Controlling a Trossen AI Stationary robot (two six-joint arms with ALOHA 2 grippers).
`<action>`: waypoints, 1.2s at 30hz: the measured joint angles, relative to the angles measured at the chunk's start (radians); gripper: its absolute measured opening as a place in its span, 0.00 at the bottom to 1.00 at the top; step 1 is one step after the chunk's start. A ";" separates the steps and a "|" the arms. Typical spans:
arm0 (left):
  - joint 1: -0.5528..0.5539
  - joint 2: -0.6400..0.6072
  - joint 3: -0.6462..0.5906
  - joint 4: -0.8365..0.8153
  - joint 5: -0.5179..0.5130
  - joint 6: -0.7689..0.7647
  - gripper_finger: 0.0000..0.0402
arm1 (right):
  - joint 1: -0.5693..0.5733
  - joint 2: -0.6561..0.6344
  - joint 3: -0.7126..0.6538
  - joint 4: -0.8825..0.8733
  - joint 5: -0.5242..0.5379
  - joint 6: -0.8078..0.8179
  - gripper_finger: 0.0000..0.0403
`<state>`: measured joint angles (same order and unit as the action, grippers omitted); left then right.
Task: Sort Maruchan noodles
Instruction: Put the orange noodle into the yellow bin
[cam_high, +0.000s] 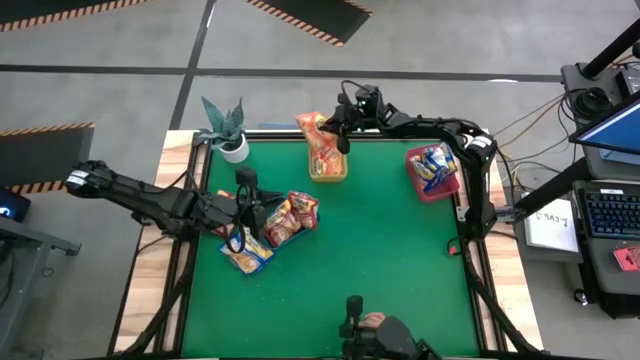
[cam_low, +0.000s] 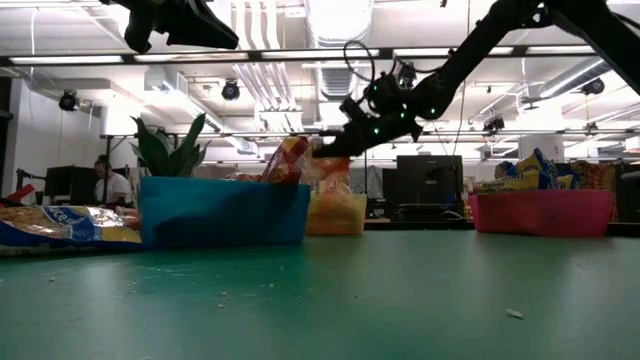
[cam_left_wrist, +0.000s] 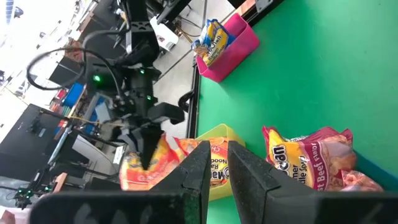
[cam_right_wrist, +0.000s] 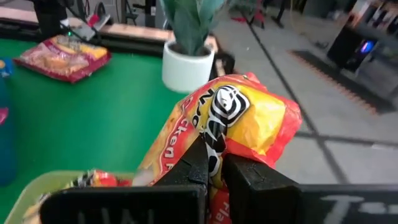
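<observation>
My right gripper (cam_high: 340, 135) hangs over the far end of the yellow bin (cam_high: 328, 180), shut on an orange-yellow noodle packet (cam_right_wrist: 249, 118). More orange packets lie inside that bin. My left gripper (cam_left_wrist: 214, 168) hovers above the blue bin (cam_low: 220, 212) with its fingers shut and nothing in them. Red-pink packets (cam_high: 292, 215) stick out of the blue bin. A blue-edged packet (cam_high: 245, 258) lies flat on the table beside it. The red bin (cam_high: 432, 185) holds blue-edged packets. My right gripper pinches the orange-yellow packet between its two fingers at a crumpled part near the printed label (cam_right_wrist: 217, 124). The fingers slant down from the far right. The packet (cam_low: 288, 158) is lifted clear, above the yellow bin's rim (cam_low: 335, 200).
A potted plant (cam_high: 228, 130) stands at the table's far left corner. Another orange packet (cam_right_wrist: 62, 56) lies on the green mat near the left arm. Bare green mat spreads over the middle and near side. A person (cam_low: 105, 185) sits in the room behind.
</observation>
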<state>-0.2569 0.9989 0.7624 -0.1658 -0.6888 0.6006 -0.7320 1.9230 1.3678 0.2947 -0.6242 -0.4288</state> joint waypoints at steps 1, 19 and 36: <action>0.000 0.000 0.000 0.000 0.000 0.000 0.10 | 0.001 -0.009 0.000 0.002 0.003 -0.007 0.03; 0.000 0.000 0.000 -0.014 0.000 -0.012 0.10 | 0.042 -0.026 -0.002 -0.217 0.136 -0.276 0.03; 0.000 0.000 0.000 -0.014 0.000 -0.016 0.10 | 0.045 -0.027 -0.002 -0.238 0.138 -0.333 0.03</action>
<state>-0.2569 0.9989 0.7624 -0.1795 -0.6888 0.5851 -0.6868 1.8957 1.3663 0.0566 -0.4866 -0.7619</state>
